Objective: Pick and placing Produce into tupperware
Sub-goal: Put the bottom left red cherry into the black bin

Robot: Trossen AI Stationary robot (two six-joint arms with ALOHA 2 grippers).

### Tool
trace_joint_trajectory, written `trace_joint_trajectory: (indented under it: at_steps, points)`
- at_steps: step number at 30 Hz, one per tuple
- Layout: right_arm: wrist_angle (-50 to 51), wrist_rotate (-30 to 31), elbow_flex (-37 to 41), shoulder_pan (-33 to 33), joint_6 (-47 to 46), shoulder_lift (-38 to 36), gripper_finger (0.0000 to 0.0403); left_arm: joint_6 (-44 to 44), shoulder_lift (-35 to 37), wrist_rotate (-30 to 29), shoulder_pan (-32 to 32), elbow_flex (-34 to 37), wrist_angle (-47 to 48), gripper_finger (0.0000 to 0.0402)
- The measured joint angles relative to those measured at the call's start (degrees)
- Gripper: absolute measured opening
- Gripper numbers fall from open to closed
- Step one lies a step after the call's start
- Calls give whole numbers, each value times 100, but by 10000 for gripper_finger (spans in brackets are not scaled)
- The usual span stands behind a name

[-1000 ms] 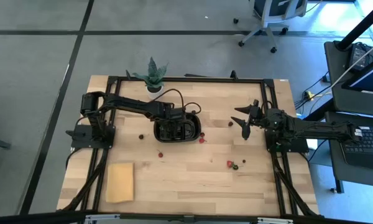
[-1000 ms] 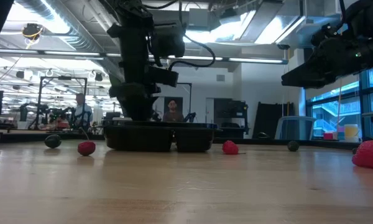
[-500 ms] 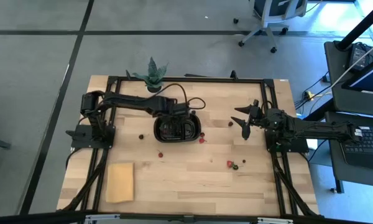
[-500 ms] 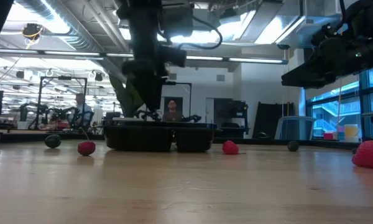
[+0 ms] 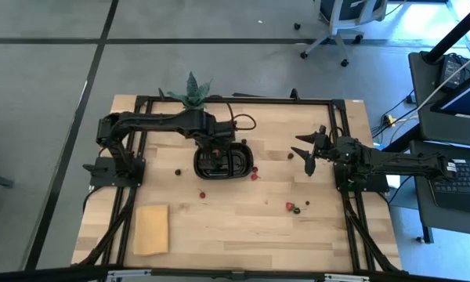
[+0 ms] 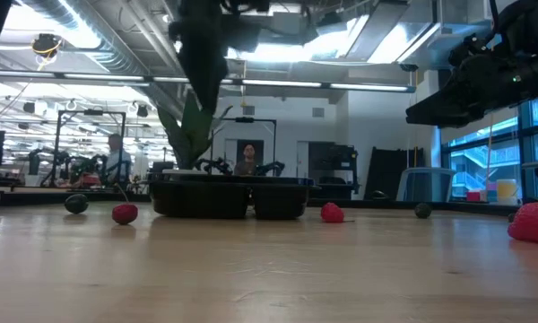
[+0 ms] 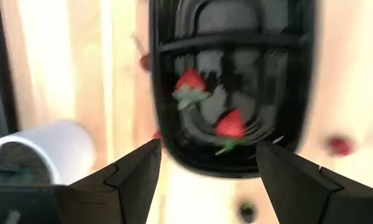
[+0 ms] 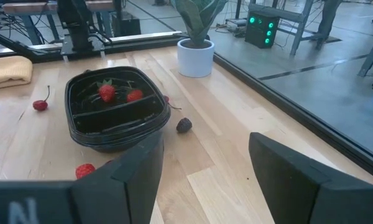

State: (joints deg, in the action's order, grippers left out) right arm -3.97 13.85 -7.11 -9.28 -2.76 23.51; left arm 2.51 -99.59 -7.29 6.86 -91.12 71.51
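High view: the left claw (image 5: pixel 218 146), now spread and empty, has lifted off the tupperware (image 5: pixel 239 167), leaving two strawberries (image 7: pixel 231 123) in one compartment; right claw (image 5: pixel 309 160) waits open; more produce (image 5: pixel 290 206) remains on the tabletop (image 5: pixel 243 227).

Two strawberries (image 8: pixel 117 93) in tupperware (image 8: pixel 115 115)

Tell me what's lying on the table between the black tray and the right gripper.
In the high view, two red berries beside the tray, a dark berry at its back right corner and another nearer the right gripper; otherwise bare wood.
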Motion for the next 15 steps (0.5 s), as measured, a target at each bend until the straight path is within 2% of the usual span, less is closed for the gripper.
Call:
trace_joint_trajectory:
  at_steps: [5,11,15]
  points:
    - [-2,0,0,0,8,0,238,-343,257,641,-345,12,156,256]
    - [0,0,0,0,4,0,238,-861,312,684,-1041,78,88,256]
    - [-1,0,0,0,2,0,238,-986,312,680,-1469,407,-260,256]
